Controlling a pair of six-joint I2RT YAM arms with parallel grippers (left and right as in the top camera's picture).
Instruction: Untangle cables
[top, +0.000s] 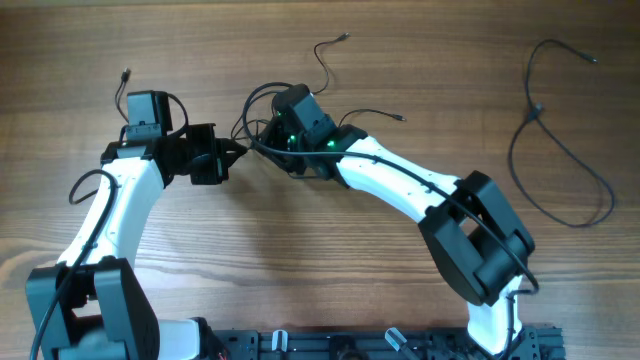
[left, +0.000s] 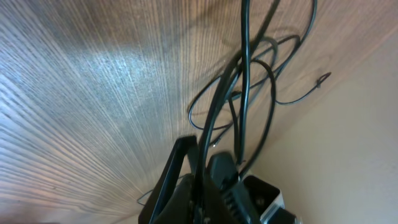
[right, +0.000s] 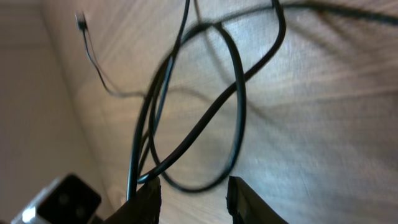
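A tangle of thin black cables (top: 258, 108) lies at the table's middle, between my two grippers. My left gripper (top: 238, 152) reaches it from the left. In the left wrist view that gripper (left: 204, 179) is shut on a cable, and strands (left: 244, 81) run straight up from its jaws into loose loops. My right gripper (top: 266, 138) comes in from the right. In the right wrist view it (right: 194, 200) stands open, bare wood showing between its fingertips (right: 148, 202). A cable loop (right: 239, 106) lies just ahead of them, and two strands pass by the left fingertip.
One separate long black cable (top: 560, 140) lies curled at the far right of the wooden table (top: 420, 60). Loose plug ends stick out of the tangle toward the back (top: 340, 38) and right (top: 400, 118). Another thin end (top: 124, 74) shows behind the left arm.
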